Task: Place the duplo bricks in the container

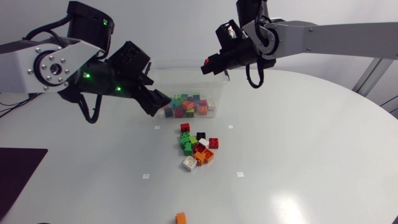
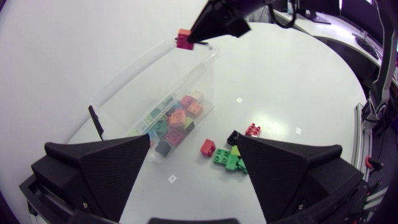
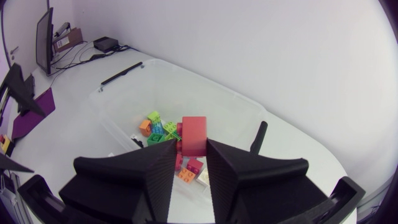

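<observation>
Stretched in from the right: right gripper clamped on a red duplo brick, poised above the clear container of mixed-colour bricks. From the left: left gripper angled down beside the container, jaws wide apart. On the white table: a loose brick pile, with one orange brick well apart from it.

Left claw is wide open with nothing in it, white counter and loose bricks visible between the fingers. Ahead sits the clear container with a bunch of mixed bricks inside. The right claw hangs over its far rim, pinching a reddish brick. Loose on the counter beside the container: a red one, green ones, a black one
</observation>
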Robot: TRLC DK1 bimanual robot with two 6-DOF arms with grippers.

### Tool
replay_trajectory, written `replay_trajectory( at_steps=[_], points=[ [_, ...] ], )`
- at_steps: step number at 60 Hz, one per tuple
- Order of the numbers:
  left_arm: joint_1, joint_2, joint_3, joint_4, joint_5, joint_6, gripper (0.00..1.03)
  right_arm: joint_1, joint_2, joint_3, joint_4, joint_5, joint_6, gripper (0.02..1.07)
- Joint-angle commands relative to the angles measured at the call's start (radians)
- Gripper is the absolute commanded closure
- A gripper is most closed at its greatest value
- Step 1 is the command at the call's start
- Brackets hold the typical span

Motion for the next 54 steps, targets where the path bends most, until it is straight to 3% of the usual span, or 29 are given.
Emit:
replay_trajectory(
  at_steps=[1,9,14,17,22,38,54],
  points=[
    [0.009,-0.046,-0.050,-0.046,0.045,0.083,0.06,-0.013,0.070,0.069,0.018,-0.007,0.032,0.79],
    [0.009,-0.091,-0.088,-0.145,0.132,0.179,0.06,-0.016,0.148,0.153,0.003,-0.004,0.047,0.79],
    [0.004,-0.103,-0.111,-0.191,0.166,0.230,0.06,-0.016,0.191,0.207,-0.026,0.008,0.051,0.50],
    [-0.014,-0.106,-0.133,-0.234,0.177,0.285,0.06,-0.014,0.214,0.239,-0.048,0.017,0.055,0.22],
    [-0.039,-0.111,-0.156,-0.273,0.189,0.330,0.06,-0.014,0.219,0.248,-0.048,0.023,0.056,0.11],
    [-0.155,-0.112,-0.232,-0.375,0.197,0.492,0.06,-0.037,0.151,0.210,-0.049,0.020,0.055,0.07],
    [-0.252,-0.054,-0.252,-0.437,0.201,0.652,0.06,-0.077,-0.017,0.026,-0.032,-0.023,0.033,0.07]
  ],
)
